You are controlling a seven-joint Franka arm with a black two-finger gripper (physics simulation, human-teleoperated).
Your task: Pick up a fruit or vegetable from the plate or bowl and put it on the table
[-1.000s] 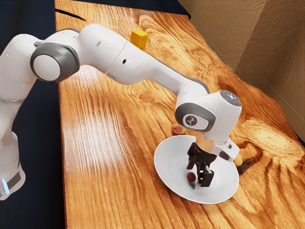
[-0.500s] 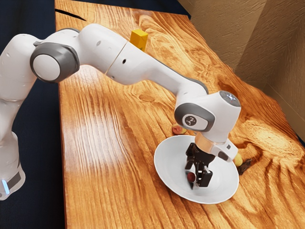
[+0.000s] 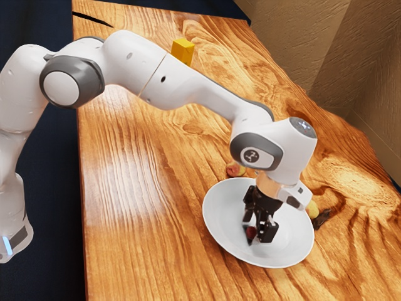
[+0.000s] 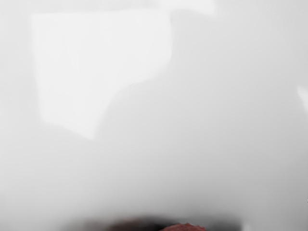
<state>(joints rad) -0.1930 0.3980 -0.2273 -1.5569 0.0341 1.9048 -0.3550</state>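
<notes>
Work position: the arm [image 3: 194, 88] reaches from the exterior view's left, with the jaws lowered over the white plate [image 3: 217, 216] at the near right of the bench [image 3: 125, 188].

Task part: the dark red fruit [image 3: 251, 232] is at the jaws, inside the plate's rim. In the wrist view it lies at the lower edge, directly under the hand.

Jaw state: cannot be determined; a grip on the fruit is not confirmed.

Other parts: a pink-and-yellow fruit [image 3: 235, 170] sits just beyond the plate's far rim. A yellow fruit [image 3: 312, 211] and a dark item [image 3: 322, 218] lie beside its right rim. A yellow block [image 3: 183, 51] stands well apart, far back.

Progress: the approach appears complete. Remaining: secure the grip, lift over the rim, lower onto bare bench, release.
</notes>
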